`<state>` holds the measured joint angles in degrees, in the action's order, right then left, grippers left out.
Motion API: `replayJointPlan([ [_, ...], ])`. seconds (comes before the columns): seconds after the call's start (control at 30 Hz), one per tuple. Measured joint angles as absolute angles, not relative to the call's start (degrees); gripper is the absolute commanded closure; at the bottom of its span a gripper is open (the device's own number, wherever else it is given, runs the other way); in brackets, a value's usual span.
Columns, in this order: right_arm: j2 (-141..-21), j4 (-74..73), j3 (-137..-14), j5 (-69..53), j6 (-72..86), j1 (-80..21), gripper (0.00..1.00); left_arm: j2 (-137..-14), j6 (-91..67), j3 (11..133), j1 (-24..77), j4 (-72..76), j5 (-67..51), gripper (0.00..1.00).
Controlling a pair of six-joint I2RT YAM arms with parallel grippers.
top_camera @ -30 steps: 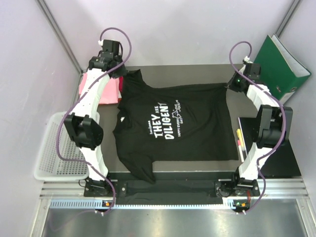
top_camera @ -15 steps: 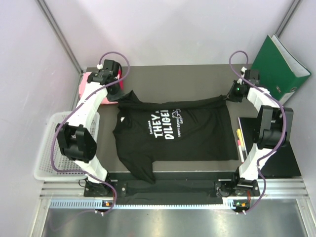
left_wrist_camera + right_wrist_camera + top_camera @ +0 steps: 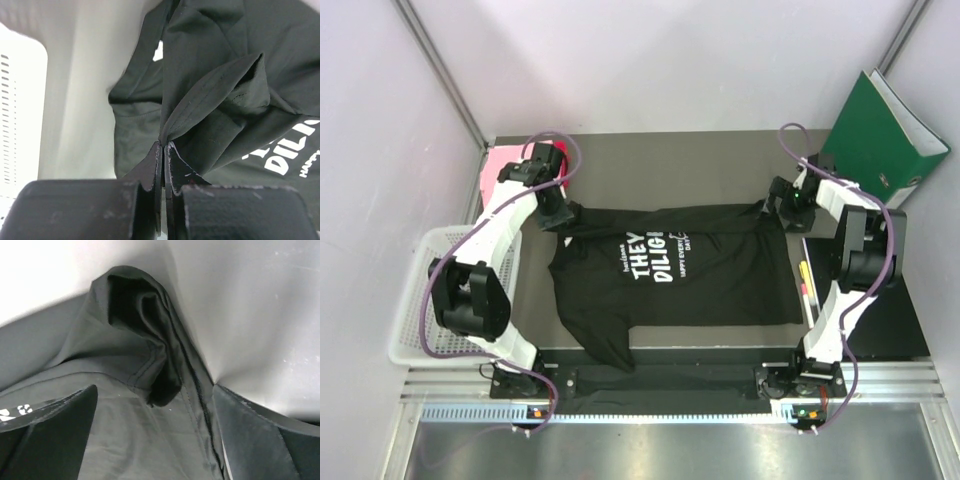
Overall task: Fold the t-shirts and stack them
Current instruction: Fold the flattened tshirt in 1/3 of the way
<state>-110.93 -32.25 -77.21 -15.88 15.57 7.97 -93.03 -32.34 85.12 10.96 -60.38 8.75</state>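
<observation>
The black t-shirt (image 3: 670,270) with white lettering lies on the dark table, its far edge doubled over toward the near side. My left gripper (image 3: 558,212) is shut on a fold of cloth at the shirt's far left corner; in the left wrist view the jaws (image 3: 164,146) pinch bunched black fabric (image 3: 225,75). My right gripper (image 3: 775,205) stands open over the far right corner, and the crumpled black cloth (image 3: 140,320) lies loose between its fingers (image 3: 50,430). A light pink shirt (image 3: 500,160) and a strip of darker pink-red cloth (image 3: 556,150) show behind the left arm.
A white mesh basket (image 3: 420,300) hangs off the table's left side. A green binder (image 3: 880,130) leans at the back right. Pens (image 3: 806,280) lie along the left edge of a dark board beside the right arm.
Both grippers have drawn the shirt's far edge toward the near side, folding it over the lettering. The right gripper has opened and let go of its corner; the left stays shut.
</observation>
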Motion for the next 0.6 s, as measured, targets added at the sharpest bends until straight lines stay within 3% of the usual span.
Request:
replayJointPlan([
  [0.27, -108.9, -32.5, -74.9, -15.0, 15.6, 8.1, 0.0, -88.2, -34.2, 76.5, 13.8, -61.3, 7.1, 1.0],
  [0.3, -108.9, -32.5, -74.9, -14.9, 15.6, 8.1, 0.0, -87.8, -34.7, 75.0, 14.6, -61.7, 6.9, 0.94],
  [0.33, -108.9, -32.6, -74.9, -14.8, 15.6, 8.1, 0.0, -87.5, -35.1, 73.5, 15.5, -62.1, 6.8, 0.54],
  [0.4, -108.9, -32.6, -74.9, -14.8, 15.6, 8.1, 0.0, -87.4, -35.8, 71.0, 17.2, -63.4, 6.6, 0.14],
  [0.43, -108.9, -32.6, -74.9, -14.7, 15.6, 8.1, 0.0, -87.4, -36.7, 69.8, 18.2, -64.7, 6.7, 0.01],
  [0.6, -108.9, -32.6, -74.9, -14.7, 15.6, 8.1, 0.0, -85.8, -39.2, 70.6, 20.6, -68.5, 10.1, 0.01],
])
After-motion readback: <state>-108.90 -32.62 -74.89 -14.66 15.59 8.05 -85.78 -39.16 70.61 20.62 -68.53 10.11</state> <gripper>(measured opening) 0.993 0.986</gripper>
